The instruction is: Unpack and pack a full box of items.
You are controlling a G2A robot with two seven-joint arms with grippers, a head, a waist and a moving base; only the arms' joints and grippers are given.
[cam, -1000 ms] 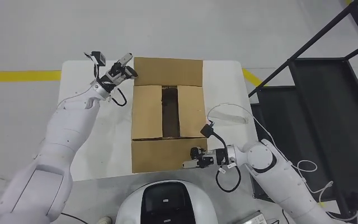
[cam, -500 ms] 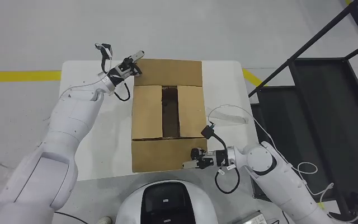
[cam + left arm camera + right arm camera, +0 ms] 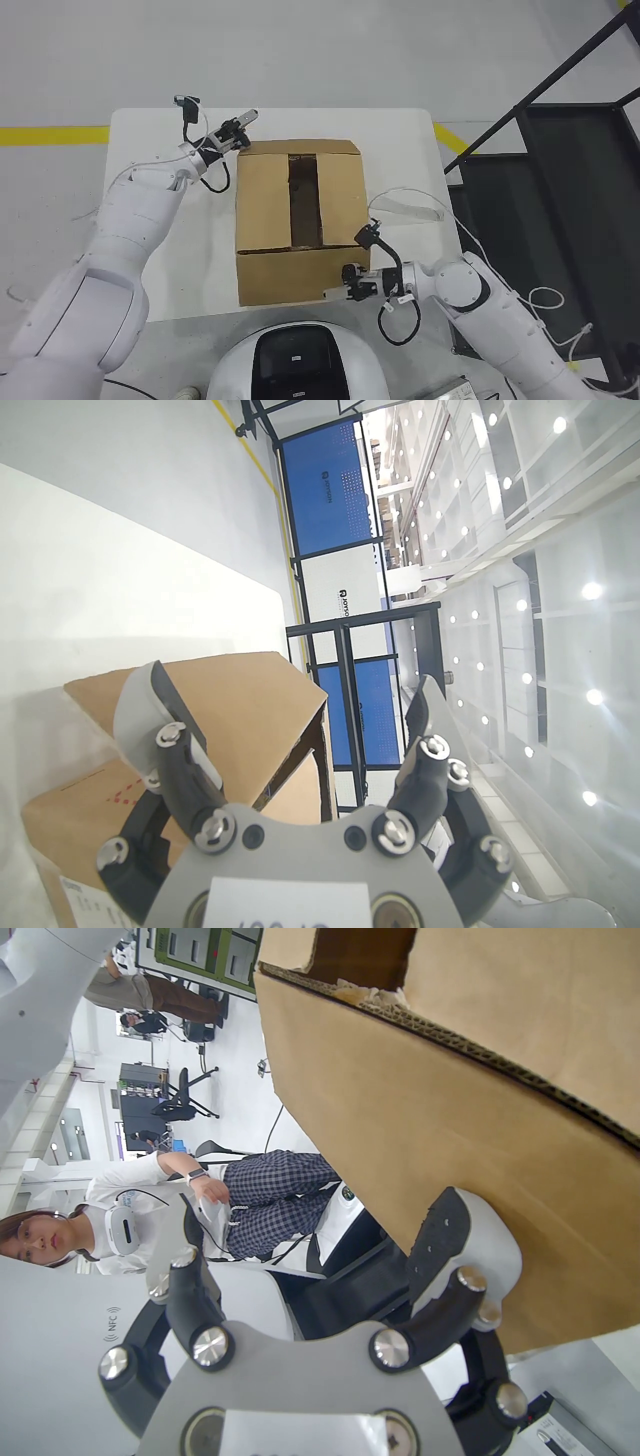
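Observation:
A brown cardboard box (image 3: pixel 265 200) stands in the middle of the white table (image 3: pixel 400 140). Its two side flaps lie over the top with a dark slot (image 3: pixel 304 198) between them. The far flap (image 3: pixel 305 147) slopes down away from me and the near flap (image 3: pixel 300 275) slopes toward me. My left gripper (image 3: pixel 243 125) is open at the box's far left corner; in the left wrist view the gripper (image 3: pixel 290 700) has the box (image 3: pixel 235 685) below its fingers. My right gripper (image 3: pixel 335 290) is open over the near flap, and the right wrist view shows one fingertip (image 3: pixel 440 1238) against the cardboard (image 3: pixel 400 1103).
A clear plastic bag (image 3: pixel 410 208) lies on the table to the right of the box. A black metal staircase (image 3: pixel 560 200) stands past the table's right edge. Bare tabletop lies left of the box and behind it.
The far flap, lying flat outward a second ago, now slopes down. My left gripper has moved right along it to the box's far left corner. The right gripper has barely shifted.

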